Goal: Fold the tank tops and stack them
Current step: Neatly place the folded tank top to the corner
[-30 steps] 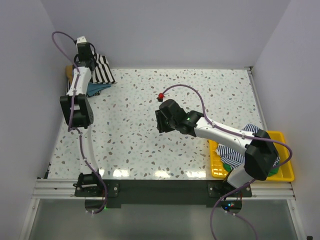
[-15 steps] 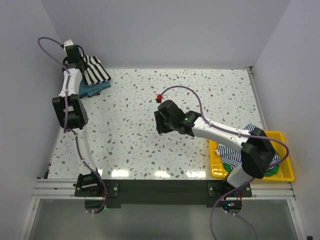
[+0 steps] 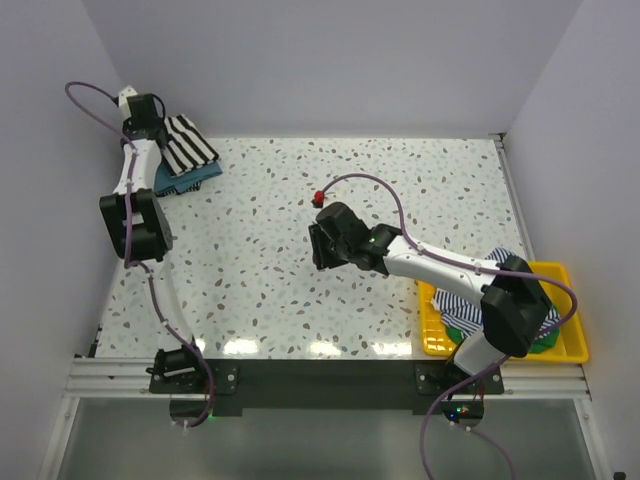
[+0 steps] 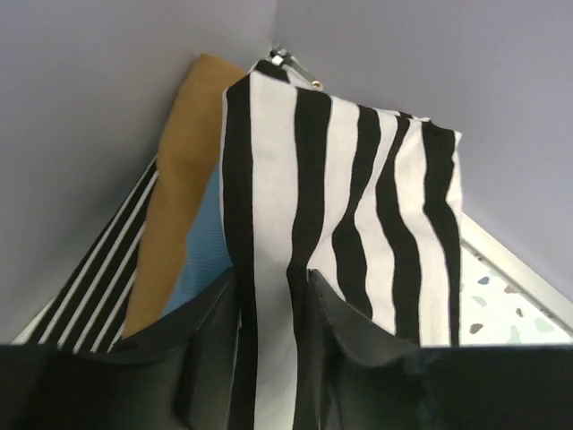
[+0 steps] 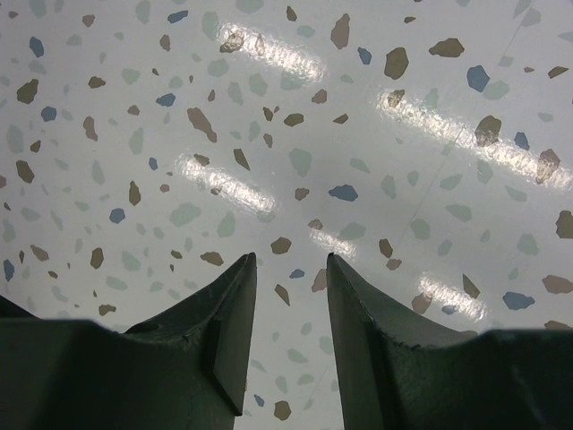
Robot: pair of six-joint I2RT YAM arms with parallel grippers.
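Speckled table (image 5: 269,90), striped tank top (image 4: 349,206) between left gripper (image 4: 270,291) jaws, grip unclear, right gripper (image 5: 288,273) parted, empty.

A yellow tray (image 3: 432,335) sits at the near right corner of the speckled table (image 3: 400,170).

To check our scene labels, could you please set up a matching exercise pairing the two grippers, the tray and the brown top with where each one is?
Things:
1 left gripper
2 right gripper
3 tray
4 brown top

Places:
A at the near right edge of the table, clothes inside
B in the pile beneath the striped top
C above bare table, jaws apart, empty
D far left corner, striped top between its jaws

Pairs: 1-D; 2-C; 3-A; 4-B
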